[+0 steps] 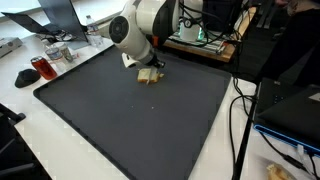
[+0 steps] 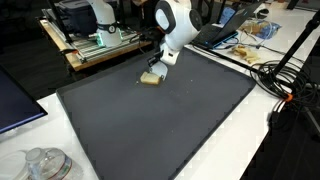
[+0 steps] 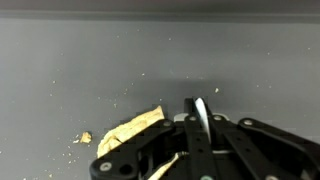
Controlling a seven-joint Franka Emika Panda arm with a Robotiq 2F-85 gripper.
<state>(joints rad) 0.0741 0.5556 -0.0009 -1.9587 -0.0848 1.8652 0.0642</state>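
A tan, flat piece of bread (image 1: 148,77) (image 2: 151,79) lies on the dark grey mat (image 1: 140,130) (image 2: 170,125) near its far edge. My gripper (image 1: 153,67) (image 2: 157,66) points down right at the bread in both exterior views, its tip touching or just above it. In the wrist view the gripper (image 3: 200,106) is shut, the two fingers pressed together with a thin, whitish thing between them. The bread (image 3: 135,130) lies to the left of the fingers, partly hidden under the black linkage. Small crumbs (image 3: 84,137) dot the mat beside it.
A red cup (image 1: 41,68), a black object (image 1: 25,78) and a glass jar (image 1: 63,54) stand off the mat's corner. A wooden rack with electronics (image 2: 95,45) is behind the arm. Cables (image 2: 285,85) and a food bag (image 2: 256,31) lie beside the mat.
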